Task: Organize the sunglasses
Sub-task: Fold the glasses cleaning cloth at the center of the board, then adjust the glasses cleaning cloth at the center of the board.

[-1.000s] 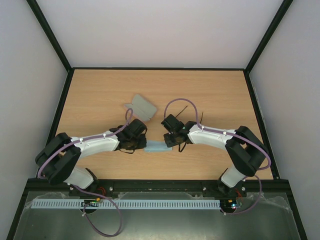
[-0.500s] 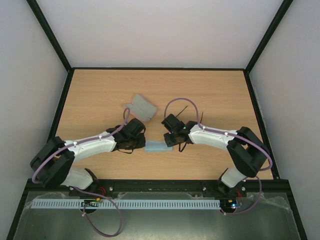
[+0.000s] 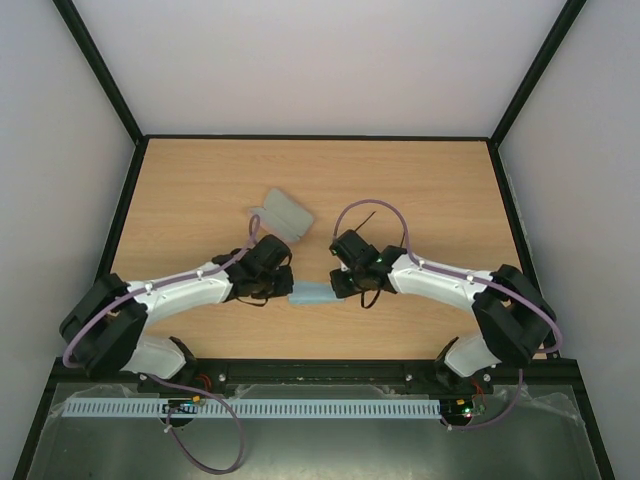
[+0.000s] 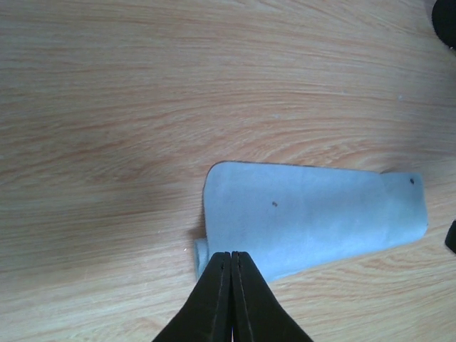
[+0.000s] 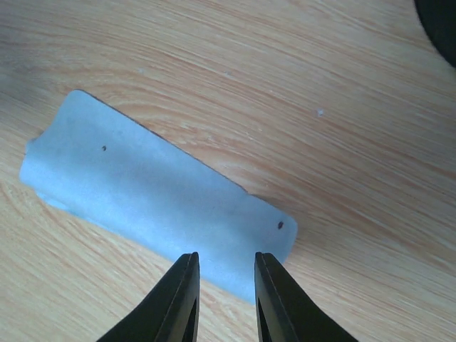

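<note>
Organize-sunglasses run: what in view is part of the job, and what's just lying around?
In the job: folded light blue cloth, at the tips of the shut left gripper and the open right gripper.
Lying about: greyish case, untouched farther back on the table. Sunglasses themselves not made out.

top: overhead, far | wrists: close, downward | shared: blue cloth [image 3: 313,294]

A wooden table [image 3: 200,190] carries a folded light blue cloth [image 3: 313,294], lying flat. A pale oblong case [image 3: 282,213] lies beyond the cloth, slightly left of it.
</note>
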Available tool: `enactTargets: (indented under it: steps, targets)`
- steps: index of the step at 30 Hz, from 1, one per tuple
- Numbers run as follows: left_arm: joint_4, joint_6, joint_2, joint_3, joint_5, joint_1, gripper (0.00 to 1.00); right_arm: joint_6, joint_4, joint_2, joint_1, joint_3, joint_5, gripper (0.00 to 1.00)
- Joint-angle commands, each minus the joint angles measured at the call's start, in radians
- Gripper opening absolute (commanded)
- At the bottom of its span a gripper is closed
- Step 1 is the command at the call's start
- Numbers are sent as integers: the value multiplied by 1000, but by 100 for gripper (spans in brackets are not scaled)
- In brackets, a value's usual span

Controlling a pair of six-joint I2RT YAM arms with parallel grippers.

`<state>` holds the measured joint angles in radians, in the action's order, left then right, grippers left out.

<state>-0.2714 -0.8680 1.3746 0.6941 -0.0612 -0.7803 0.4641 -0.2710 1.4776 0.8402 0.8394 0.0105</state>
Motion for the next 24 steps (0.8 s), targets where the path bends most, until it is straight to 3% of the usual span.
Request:
enactTargets:
  steps: [1, 8, 24]
  targets:
    - [7, 17, 37, 58, -15, 0, 2, 23, -11, 19, 1, -11, -70, 24]
    - [15, 16, 97, 97, -9, -39, 2, 27, -1, 90, 3, -9, -93, 23]
    - [95, -68, 78, -54, -18, -102, 2, 29, -11, 126, 11, -23, -50, 23]
